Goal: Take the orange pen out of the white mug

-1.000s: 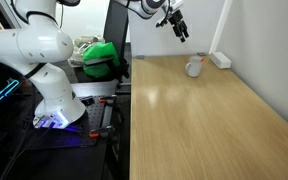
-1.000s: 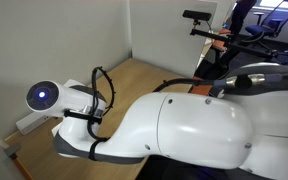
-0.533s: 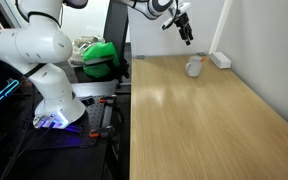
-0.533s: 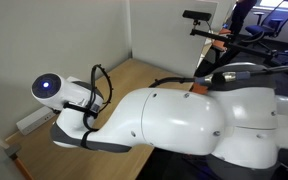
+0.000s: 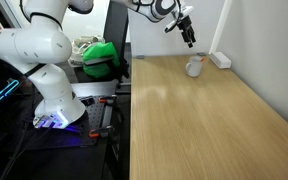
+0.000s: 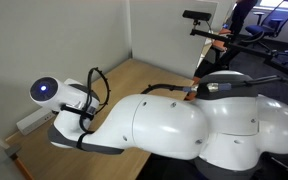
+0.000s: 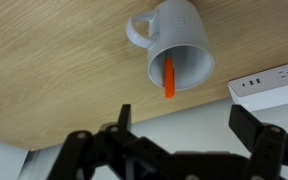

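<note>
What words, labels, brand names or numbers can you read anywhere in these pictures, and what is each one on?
No text can be read in any view.
white mug: plain, no print on the side that shows.
orange pen: no lettering that I can make out.
white power strip: only small dark marks on its top face, too small and blurred to tell whether any is text.

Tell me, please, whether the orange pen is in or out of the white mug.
In: the wrist view shows the orange pen inside the white mug, tip past its rim.
</note>
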You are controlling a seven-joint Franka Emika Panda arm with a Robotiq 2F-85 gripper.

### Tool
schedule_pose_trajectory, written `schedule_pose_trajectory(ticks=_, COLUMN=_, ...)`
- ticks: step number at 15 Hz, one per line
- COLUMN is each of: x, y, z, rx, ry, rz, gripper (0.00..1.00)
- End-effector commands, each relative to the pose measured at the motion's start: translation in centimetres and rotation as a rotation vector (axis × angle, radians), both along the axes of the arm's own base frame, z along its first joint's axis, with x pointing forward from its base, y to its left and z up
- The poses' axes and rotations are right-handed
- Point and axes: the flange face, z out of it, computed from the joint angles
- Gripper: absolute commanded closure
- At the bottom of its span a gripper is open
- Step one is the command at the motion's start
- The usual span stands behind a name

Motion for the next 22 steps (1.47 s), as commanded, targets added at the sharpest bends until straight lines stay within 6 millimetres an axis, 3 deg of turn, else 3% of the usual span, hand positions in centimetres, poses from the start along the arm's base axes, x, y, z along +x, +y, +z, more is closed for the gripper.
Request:
schedule_pose_trajectory(ticks=1, x=1.1, y=0.5, z=-0.6, rx=0.016, ry=0.037, rz=-0.015, gripper=0.00)
schedule_pose_trajectory(ticks=11, x=3.7, y=0.1, z=-2.8, rx=0.047, ry=0.084, rz=0.019, gripper=0.00)
schedule_pose_trajectory(ticks=16, x=5.3, y=-1.6, z=-2.9, rx=0.047, ry=0.091, rz=-0.016, gripper=0.00)
schedule_pose_trajectory(ticks=22, x=6.5, y=-2.0, z=-2.6, rx=0.156, ry=0.114, rz=0.009, gripper=0.00)
